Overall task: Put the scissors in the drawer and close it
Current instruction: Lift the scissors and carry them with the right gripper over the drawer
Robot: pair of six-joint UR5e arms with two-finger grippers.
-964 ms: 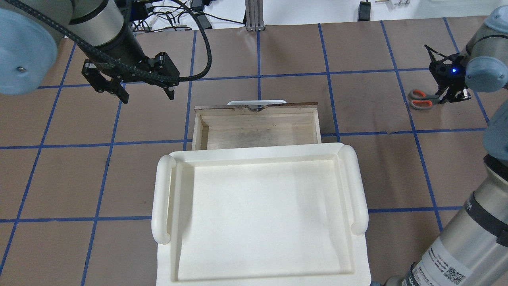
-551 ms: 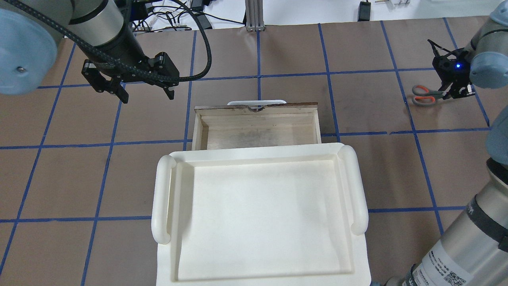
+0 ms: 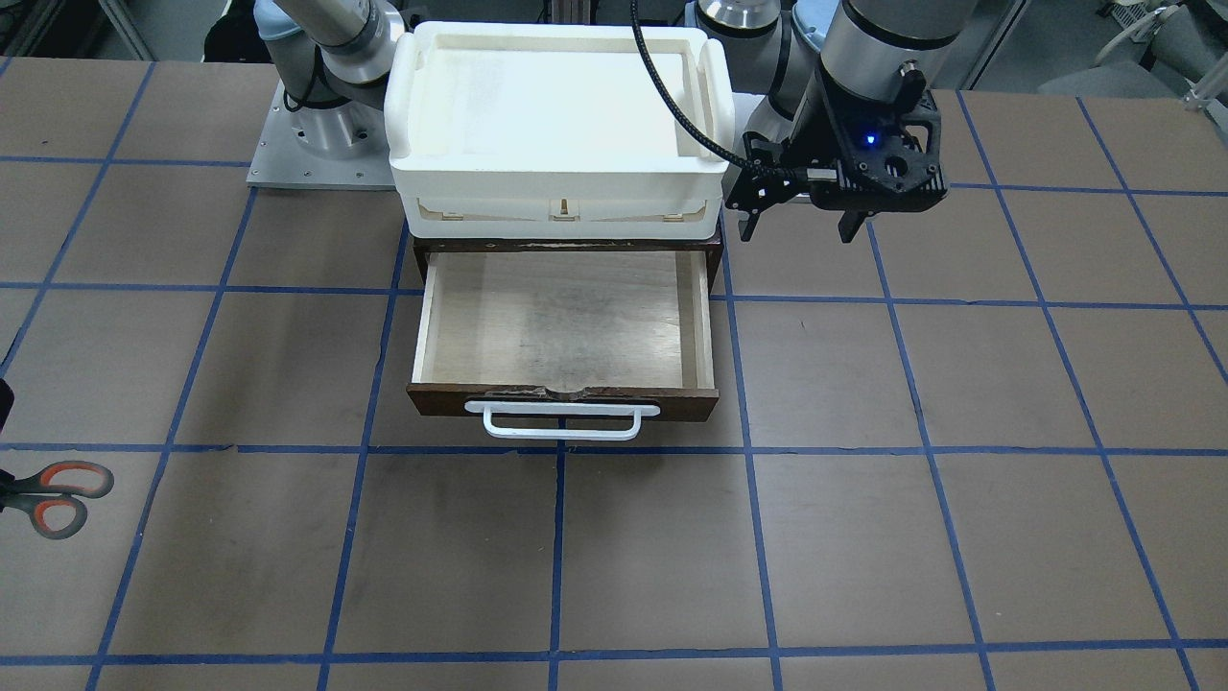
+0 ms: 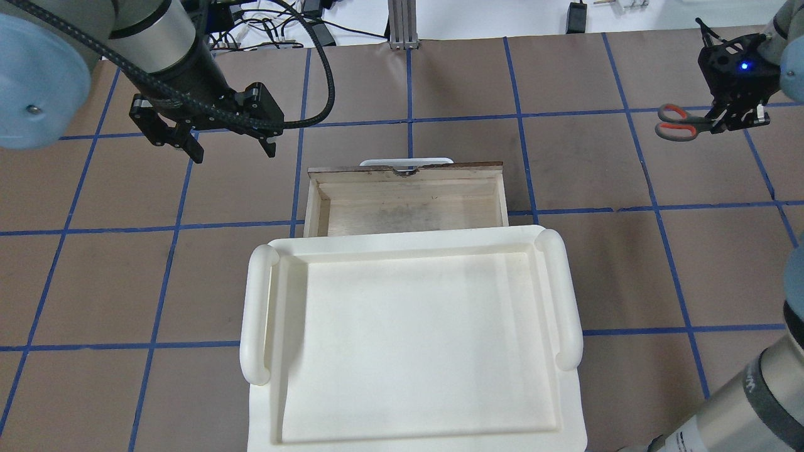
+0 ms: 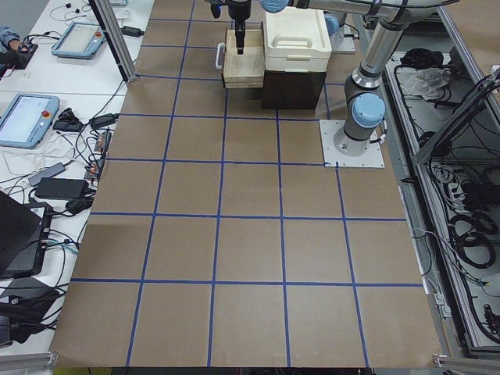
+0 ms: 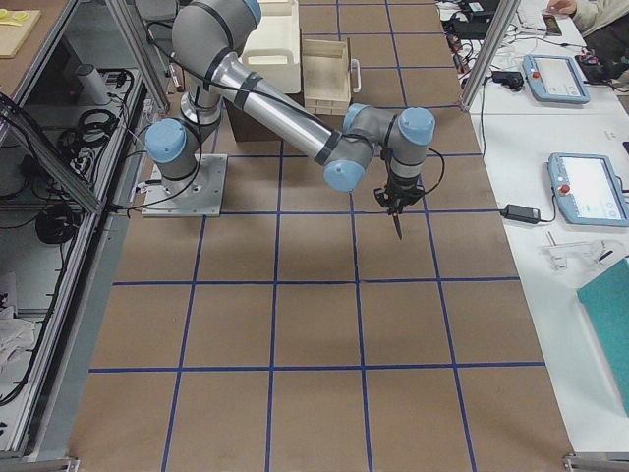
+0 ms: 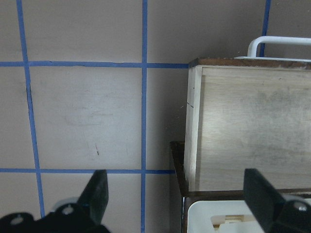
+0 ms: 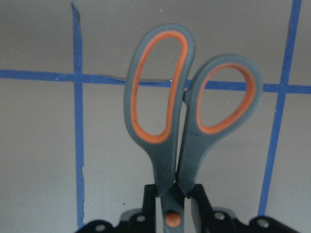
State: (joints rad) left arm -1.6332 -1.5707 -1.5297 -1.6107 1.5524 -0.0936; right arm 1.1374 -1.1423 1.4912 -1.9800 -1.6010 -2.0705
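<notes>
Drawer (image 4: 408,168) pulled open below cream tray (image 4: 414,242); drawer shows bare plywood floor, tray inside plain white. Brown table (image 4: 565,276) w/ blue tape grid; cables (image 4: 264,28) beyond drawer's front. Left gripper (image 4: 233,154) hovers left of drawer front, fingers spread wide, touching nothing. Scissors (image 8: 164,165) well right of drawer; right gripper (image 8: 171,201) clamped on them by the pivot, loop handles sticking out drawer-ward.
</notes>
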